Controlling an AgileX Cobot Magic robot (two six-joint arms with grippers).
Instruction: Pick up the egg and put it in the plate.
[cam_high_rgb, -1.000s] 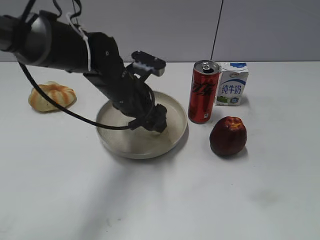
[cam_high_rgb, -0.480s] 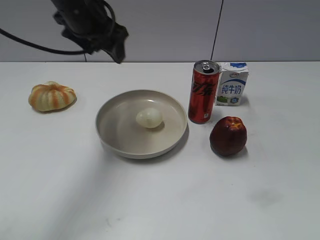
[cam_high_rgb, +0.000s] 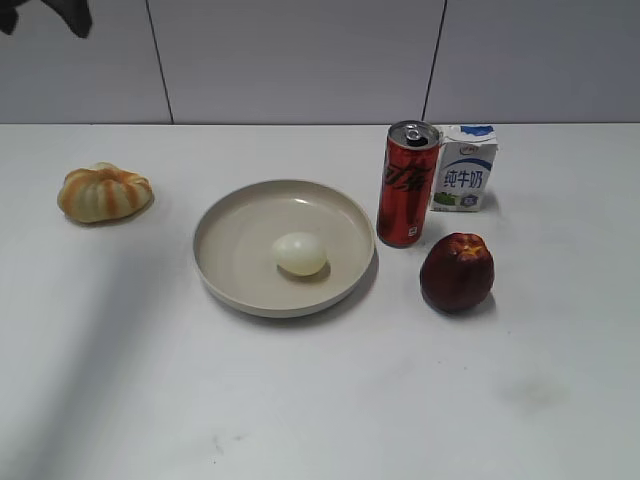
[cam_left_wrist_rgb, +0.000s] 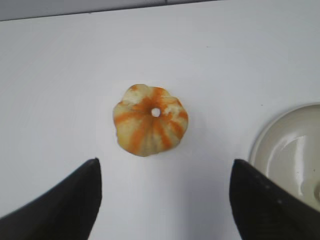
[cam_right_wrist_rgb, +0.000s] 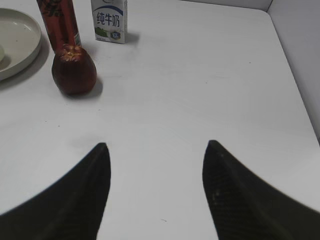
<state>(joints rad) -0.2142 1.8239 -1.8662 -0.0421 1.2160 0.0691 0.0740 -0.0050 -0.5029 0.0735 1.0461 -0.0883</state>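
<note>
The pale cream egg (cam_high_rgb: 299, 253) lies inside the round beige plate (cam_high_rgb: 230, 215) at the table's middle, a little right of the plate's centre. The plate's rim also shows in the left wrist view (cam_left_wrist_rgb: 260, 140) and in the right wrist view (cam_right_wrist_rgb: 27, 50). My left gripper (cam_left_wrist_rgb: 165, 167) is open and empty, high above the table near the orange-striped pumpkin-like thing (cam_left_wrist_rgb: 150, 120). In the exterior view only a dark bit of the left gripper (cam_high_rgb: 45, 12) shows at the top left corner. My right gripper (cam_right_wrist_rgb: 156, 146) is open and empty over bare table right of the apple.
An orange-striped pumpkin-like thing (cam_high_rgb: 103, 192) lies at the left. A red can (cam_high_rgb: 407, 184), a small milk carton (cam_high_rgb: 464, 167) and a dark red apple (cam_high_rgb: 456, 271) stand right of the plate. The right wrist view shows the table's right edge (cam_right_wrist_rgb: 295, 70).
My left arm let go of the egg in the plate, lifted away and withdrew to the upper left, nearly out of the exterior view. The egg rolled slightly toward the front.
</note>
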